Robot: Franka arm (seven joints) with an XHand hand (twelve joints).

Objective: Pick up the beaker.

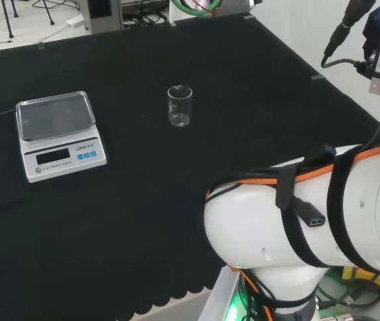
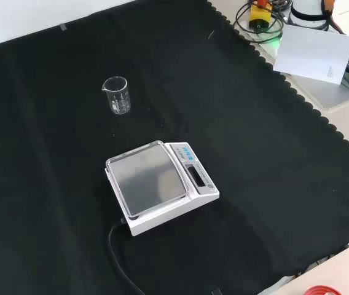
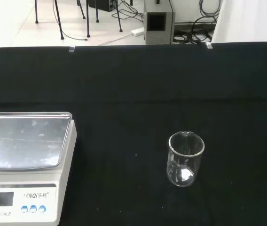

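Observation:
A small clear glass beaker (image 1: 180, 105) stands upright and looks empty on the black cloth, to the right of the scale in the head view. The front view has the beaker (image 2: 117, 94) beyond the scale, up and to the left of it. From the wrist, the beaker (image 3: 185, 158) stands alone on the cloth some way ahead, with nothing touching it.
A white digital scale (image 1: 57, 134) with a bare steel pan sits on the cloth; its cable (image 2: 120, 258) trails toward the front edge in the front view. The arm's white links (image 1: 310, 214) stand at the head view's lower right. Papers and cables (image 2: 316, 52) lie beyond the cloth's scalloped edge.

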